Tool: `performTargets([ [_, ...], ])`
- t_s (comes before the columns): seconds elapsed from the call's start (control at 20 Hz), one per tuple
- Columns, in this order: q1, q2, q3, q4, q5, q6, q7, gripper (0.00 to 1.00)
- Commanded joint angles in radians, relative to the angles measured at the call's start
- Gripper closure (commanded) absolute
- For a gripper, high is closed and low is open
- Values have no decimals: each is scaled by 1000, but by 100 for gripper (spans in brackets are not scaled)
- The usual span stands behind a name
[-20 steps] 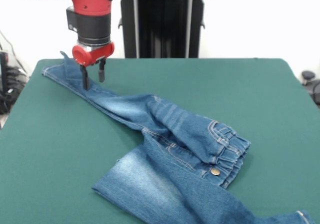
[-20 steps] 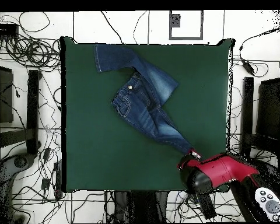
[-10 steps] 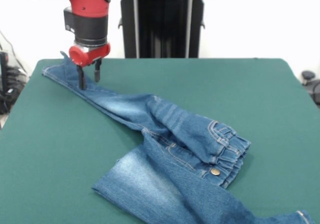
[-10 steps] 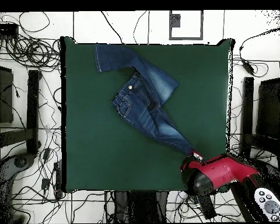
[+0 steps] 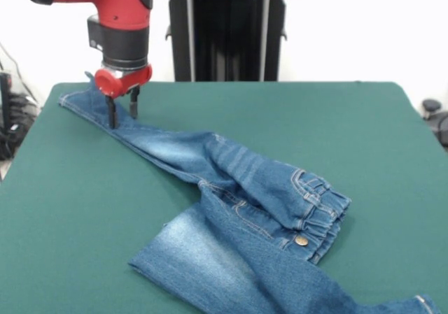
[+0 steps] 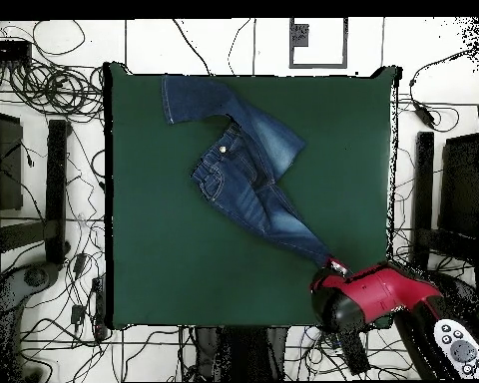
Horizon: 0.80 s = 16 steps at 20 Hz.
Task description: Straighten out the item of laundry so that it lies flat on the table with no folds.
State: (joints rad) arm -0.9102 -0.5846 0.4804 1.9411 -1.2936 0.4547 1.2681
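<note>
Lay creased on tabletop (image 5: 84,209), jeans (image 5: 245,209) with one leg stretched toward a corner; tool (image 5: 122,109) spread, tips astride that leg's lower part

No legible text, label, brand, number or sign anywhere in either view.
</note>
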Motion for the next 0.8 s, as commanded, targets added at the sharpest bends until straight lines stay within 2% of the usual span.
performTargets([
  [0.05,28,16,-1,-72,-57,2,-127,100],
  [0.25,39,14,-1,-71,-46,-13,-72,100],
  [0.3,39,12,5,-65,-48,-11,-98,100],
  [0.8,53,-24,0,-42,-19,12,-75,100],
])
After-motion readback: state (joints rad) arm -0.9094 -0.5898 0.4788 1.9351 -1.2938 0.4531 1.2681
